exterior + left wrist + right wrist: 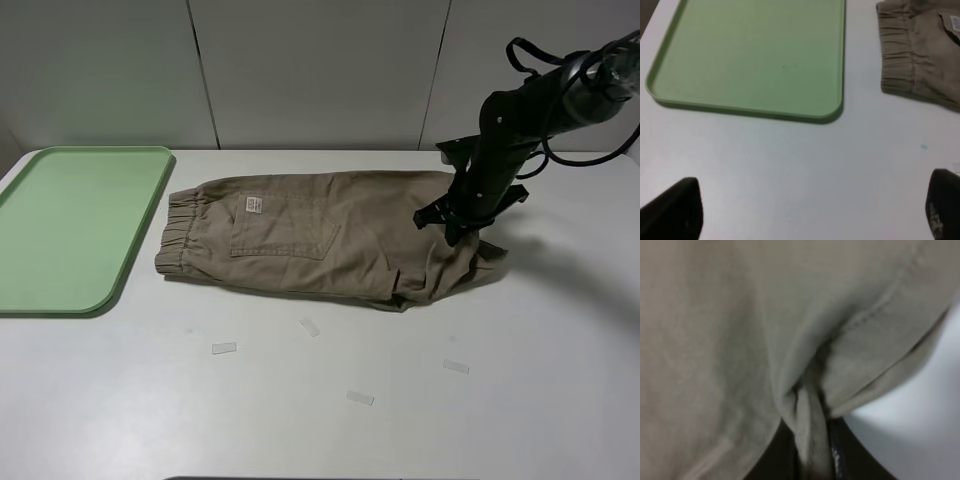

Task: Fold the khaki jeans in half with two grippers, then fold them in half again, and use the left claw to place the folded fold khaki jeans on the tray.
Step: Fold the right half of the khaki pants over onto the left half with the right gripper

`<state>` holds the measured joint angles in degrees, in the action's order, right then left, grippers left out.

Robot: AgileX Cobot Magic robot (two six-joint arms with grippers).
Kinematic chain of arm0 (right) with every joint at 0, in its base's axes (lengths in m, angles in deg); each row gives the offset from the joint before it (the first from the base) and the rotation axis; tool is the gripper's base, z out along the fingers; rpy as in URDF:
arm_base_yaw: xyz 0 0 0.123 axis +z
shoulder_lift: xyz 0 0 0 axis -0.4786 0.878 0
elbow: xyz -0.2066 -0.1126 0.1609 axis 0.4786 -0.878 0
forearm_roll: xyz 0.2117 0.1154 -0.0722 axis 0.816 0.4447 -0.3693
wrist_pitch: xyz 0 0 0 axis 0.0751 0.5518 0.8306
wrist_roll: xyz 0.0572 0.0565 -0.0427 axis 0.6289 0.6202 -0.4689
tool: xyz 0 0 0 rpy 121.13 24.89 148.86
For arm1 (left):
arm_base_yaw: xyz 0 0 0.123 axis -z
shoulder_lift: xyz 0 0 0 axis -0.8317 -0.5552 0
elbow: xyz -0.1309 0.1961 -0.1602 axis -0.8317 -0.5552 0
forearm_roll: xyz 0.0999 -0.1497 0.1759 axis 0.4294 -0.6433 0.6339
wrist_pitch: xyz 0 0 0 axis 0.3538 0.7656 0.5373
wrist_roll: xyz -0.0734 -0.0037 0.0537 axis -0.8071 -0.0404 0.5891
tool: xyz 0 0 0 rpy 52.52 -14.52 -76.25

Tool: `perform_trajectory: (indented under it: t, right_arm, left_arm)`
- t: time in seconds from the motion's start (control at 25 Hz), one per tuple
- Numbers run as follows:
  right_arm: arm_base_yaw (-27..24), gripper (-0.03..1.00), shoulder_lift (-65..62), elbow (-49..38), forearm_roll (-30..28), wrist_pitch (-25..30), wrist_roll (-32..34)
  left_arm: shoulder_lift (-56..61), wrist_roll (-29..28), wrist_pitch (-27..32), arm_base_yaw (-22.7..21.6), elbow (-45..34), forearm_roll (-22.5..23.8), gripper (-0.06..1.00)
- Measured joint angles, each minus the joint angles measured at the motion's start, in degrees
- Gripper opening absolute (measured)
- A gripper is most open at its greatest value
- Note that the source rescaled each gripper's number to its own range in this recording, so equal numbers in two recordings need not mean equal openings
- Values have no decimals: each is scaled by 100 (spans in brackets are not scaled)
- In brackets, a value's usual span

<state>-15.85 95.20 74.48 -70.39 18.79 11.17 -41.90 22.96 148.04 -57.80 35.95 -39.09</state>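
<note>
The khaki jeans lie flat across the table, elastic waistband toward the tray, patch pocket up. My right gripper presses down on the hemmed leg end at the right and is shut on a pinch of khaki fabric, seen close up in the right wrist view. The mint-green tray lies at the left; it fills much of the left wrist view. My left gripper is open and empty above bare table near the tray's corner, with the waistband off to one side. The left arm is out of the high view.
Several small clear tape strips lie on the white table in front of the jeans. A grey panelled wall stands behind the table.
</note>
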Motion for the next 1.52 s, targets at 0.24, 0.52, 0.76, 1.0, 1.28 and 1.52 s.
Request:
perform_trajectory:
  t: [0.24,0.52,0.76,1.0,1.28,1.52]
  right_arm:
    - [-304,11,-703,-34,-410,505,-21]
    - [-880,11,-1347,-40,-1338,1230,-42]
    - [-1278,11,-1480,-40,-2292,1859,-42]
    - [-1330,11,-1596,72,-2591,2180,-37]
    - [-1318,11,-1665,1191,-2653,3160,-131]
    - [-1277,11,-1635,1370,-2179,3477,-168]
  left_arm:
    - [0,0,0,0,0,0,88]
    - [5,0,0,0,0,0,88]
    - [5,0,0,0,0,0,88]
    - [5,0,7,0,0,0,88]
    - [5,0,7,0,0,0,88]
    - [5,0,7,0,0,0,88]
